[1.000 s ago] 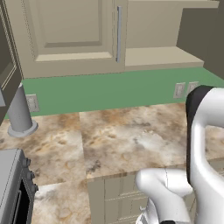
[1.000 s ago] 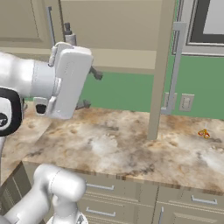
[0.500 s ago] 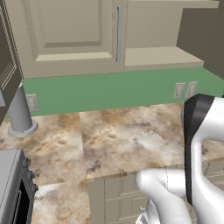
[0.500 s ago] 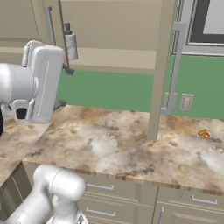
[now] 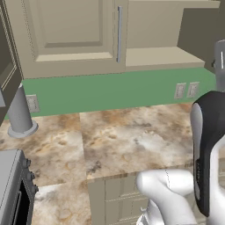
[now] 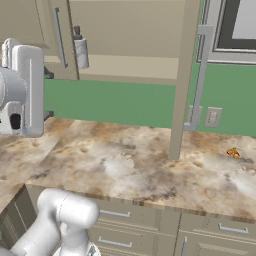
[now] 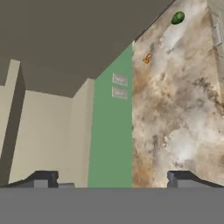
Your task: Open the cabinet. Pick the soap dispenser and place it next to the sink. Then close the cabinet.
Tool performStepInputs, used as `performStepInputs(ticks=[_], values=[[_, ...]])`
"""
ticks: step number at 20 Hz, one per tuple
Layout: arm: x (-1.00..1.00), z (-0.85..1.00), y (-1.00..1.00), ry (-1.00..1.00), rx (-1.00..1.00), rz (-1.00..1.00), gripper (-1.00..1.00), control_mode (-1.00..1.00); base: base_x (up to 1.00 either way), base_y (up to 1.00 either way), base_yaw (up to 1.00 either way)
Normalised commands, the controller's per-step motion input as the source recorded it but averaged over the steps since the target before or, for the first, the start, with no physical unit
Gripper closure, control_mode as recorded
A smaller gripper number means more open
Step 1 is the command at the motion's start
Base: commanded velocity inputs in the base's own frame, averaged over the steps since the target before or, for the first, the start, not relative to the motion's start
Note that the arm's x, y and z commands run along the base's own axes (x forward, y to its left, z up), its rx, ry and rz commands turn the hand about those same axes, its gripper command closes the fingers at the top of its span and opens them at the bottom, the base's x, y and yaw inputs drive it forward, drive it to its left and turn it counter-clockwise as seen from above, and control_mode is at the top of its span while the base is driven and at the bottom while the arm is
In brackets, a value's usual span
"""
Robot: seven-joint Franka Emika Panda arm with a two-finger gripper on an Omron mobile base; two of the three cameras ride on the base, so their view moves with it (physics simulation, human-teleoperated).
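Observation:
The cabinet (image 5: 70, 39) hangs over the counter. Its left door is shut, and its right door (image 6: 182, 75) is swung out edge-on toward me. The soap dispenser (image 6: 80, 50), a small pale grey bottle, stands upright on the bare shelf (image 6: 130, 67) just right of the left door's bar handle (image 6: 59, 37). My gripper (image 6: 48, 94) is open and empty, rolled so one finger sits above the other. It hovers left of and below the bottle, in front of the shut door. In the hand view the gripper (image 7: 113, 179) has its fingertips (image 7: 41, 178) wide apart, facing the green wall.
A marbled counter (image 6: 140, 160) runs below, with drawer fronts (image 6: 115, 215) under it. A grey flared post (image 5: 19, 114) stands at the back left and a stove (image 5: 13, 189) at the lower left. Wall outlets (image 6: 213, 117) sit on the green backsplash. Small orange (image 7: 147, 57) and green (image 7: 177, 18) items lie far right.
My hand has swung left in the right base view, uncovering the soap dispenser it was hiding. The jaws stayed wide open. Cabinet and bottle have not moved.

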Motion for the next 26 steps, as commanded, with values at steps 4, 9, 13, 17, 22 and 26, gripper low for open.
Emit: performStepInputs(ticks=[4, 9, 13, 17, 22, 26], values=[[0.00, 0.17, 0.52, 0.19, -0.22, 0.37, -1.00, -1.00, 0.00, 0.00, 0.00], [0.00, 0.08, 0.50, 0.07, -0.32, 0.32, -1.00, -1.00, 0.00, 0.00, 0.00], [0.06, 0.00, 0.48, -0.02, -0.40, 0.33, -1.00, -1.00, 0.00, 0.00, 0.00], [0.35, 0.00, 0.38, -0.01, -0.33, 0.23, -1.00, -1.00, 0.00, 0.00, 0.00], [0.40, 0.03, 0.14, 0.00, -0.22, 0.18, -1.00, -1.00, 0.00, 0.00, 0.00], [0.42, 0.00, 0.05, 0.00, -0.24, 0.10, -1.00, -1.00, 0.00, 0.00, 0.00]])
